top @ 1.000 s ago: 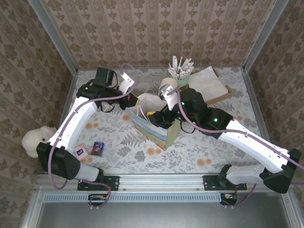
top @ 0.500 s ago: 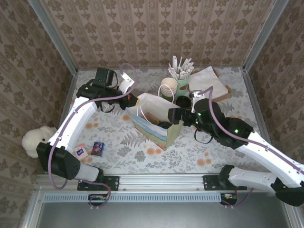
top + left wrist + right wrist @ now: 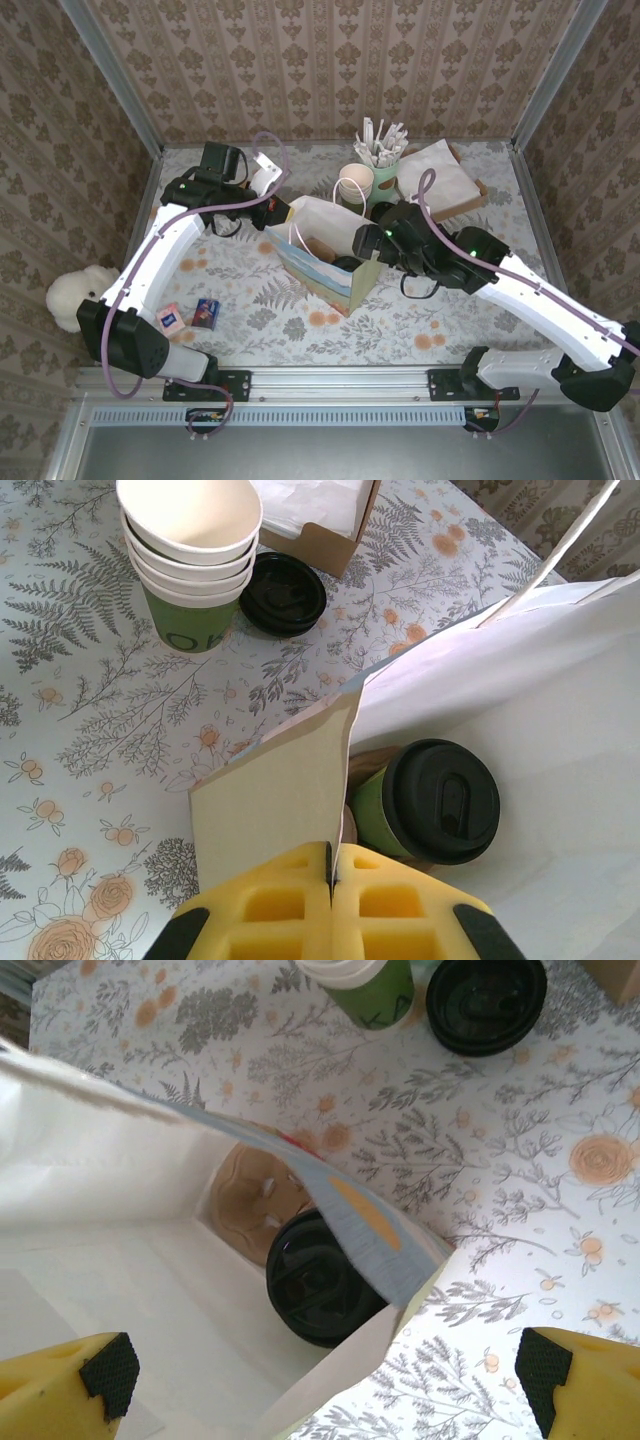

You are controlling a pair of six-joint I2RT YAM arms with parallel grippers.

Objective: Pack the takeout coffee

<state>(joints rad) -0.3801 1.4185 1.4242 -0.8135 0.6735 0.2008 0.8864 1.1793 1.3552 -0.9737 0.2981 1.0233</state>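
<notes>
The left gripper [image 3: 331, 872] is clenched: its two yellow foam pads [image 3: 280, 910] are pressed flat together with the upper edge of a white paper bag [image 3: 290, 790] pinched between them. The paper flap stands up out of the seam between the pads, and the bag's mouth is open beside it. Inside, at the bottom of the bag, sits a green-walled paper coffee cup with a black plastic lid [image 3: 440, 800]. It is upright and seated in a brown moulded-pulp carrier tray [image 3: 252, 1192], with an empty round pocket of the tray just beside it. The right gripper [image 3: 322, 1360] is spread to its full width above the bag's mouth, looking down into it. Its yellow fingers [image 3: 60, 1375] with black tips stand far apart at either side, and nothing is gripped between them. On the floral table [image 3: 90, 730] beyond the bag stands a stack of cream-rimmed green paper cups [image 3: 190, 560], with a pile of black lids [image 3: 283, 592] touching its base.
</notes>
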